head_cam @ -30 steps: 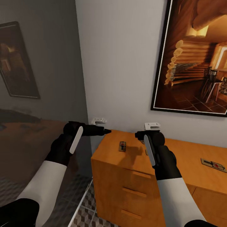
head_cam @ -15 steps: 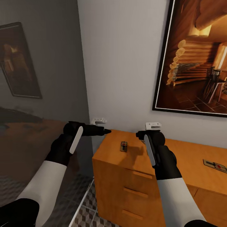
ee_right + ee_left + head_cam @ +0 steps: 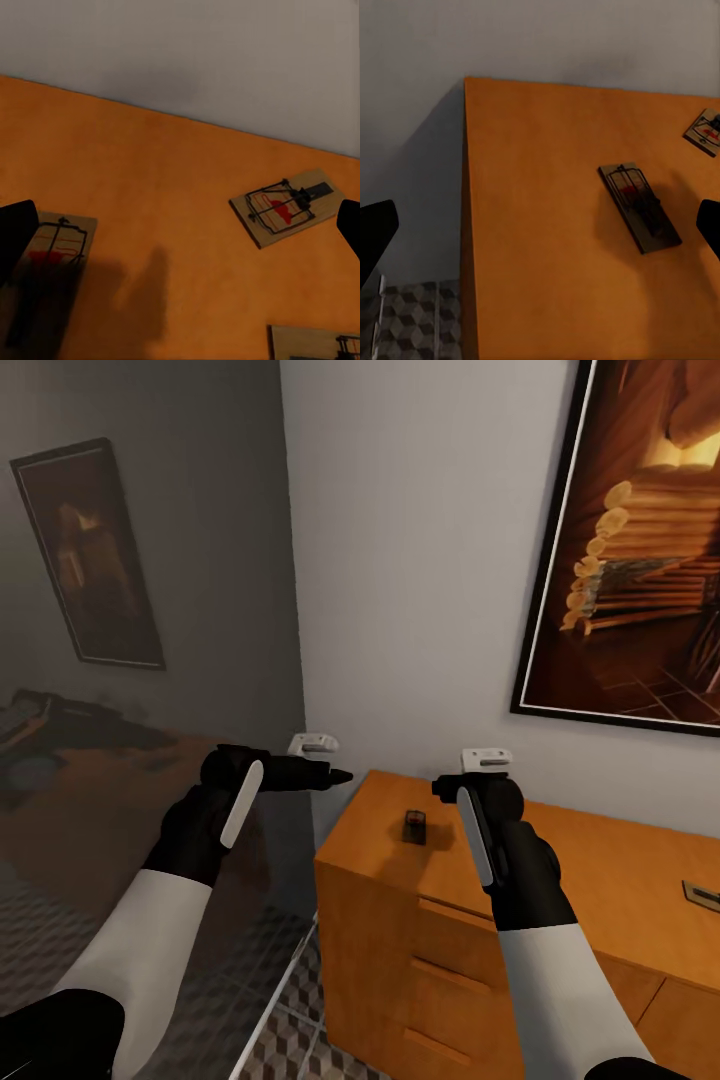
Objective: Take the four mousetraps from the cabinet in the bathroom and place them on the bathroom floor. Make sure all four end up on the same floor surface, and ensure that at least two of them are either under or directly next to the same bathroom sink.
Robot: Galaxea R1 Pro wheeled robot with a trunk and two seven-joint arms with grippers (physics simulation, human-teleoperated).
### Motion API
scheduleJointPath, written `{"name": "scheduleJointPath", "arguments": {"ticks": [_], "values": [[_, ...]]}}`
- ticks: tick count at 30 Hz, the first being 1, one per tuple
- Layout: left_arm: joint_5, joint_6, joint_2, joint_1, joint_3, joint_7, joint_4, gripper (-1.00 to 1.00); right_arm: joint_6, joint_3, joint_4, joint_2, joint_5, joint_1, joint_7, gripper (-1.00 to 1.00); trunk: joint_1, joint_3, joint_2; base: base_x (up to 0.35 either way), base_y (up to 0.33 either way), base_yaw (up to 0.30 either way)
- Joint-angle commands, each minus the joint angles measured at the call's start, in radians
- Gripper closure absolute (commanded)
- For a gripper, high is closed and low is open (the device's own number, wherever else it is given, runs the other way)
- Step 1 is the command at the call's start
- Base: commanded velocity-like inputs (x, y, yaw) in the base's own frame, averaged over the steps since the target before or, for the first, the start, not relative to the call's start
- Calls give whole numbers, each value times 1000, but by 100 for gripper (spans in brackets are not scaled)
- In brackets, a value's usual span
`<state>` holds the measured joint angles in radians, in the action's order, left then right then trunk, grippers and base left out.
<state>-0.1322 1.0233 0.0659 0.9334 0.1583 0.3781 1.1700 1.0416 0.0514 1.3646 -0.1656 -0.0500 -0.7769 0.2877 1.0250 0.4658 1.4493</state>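
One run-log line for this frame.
phase: approach | left gripper: open, empty | right gripper: open, empty | mousetraps: on cabinet top

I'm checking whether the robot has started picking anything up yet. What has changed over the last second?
Only the camera turned: the cabinet, the painting and the mousetrap on top all slid rightward in the head view together, so nothing on the cabinet moved. Nothing was grasped or released. The left gripper and right gripper hold the same pose, both empty.
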Motion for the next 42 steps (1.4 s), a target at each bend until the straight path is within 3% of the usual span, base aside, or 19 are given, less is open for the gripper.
{"name": "scheduleJointPath", "arguments": {"ticks": [1, 30, 35, 42], "values": [[-7, 6, 0, 1, 0, -4, 0, -100, 6, 1, 1, 0, -5, -1, -1, -100, 0, 1, 1, 0, 0, 24], [-8, 6, 5, 1, 1, -4, 2, -100, 6, 1, -1, -2, -1, -1, -1, -100, 0, 1, 1, 0, 0, 53], [-8, 6, 27, 1, 1, -4, 2, -100, 6, 1, -4, -2, 0, -1, -1, -100, 0, 1, 1, 0, 0, 18], [-8, 6, 78, 1, 2, -4, 8, -100, 6, -1, -23, -3, 1, -1, 2, -100, 0, 1, 1, 0, 0, 5]]}}
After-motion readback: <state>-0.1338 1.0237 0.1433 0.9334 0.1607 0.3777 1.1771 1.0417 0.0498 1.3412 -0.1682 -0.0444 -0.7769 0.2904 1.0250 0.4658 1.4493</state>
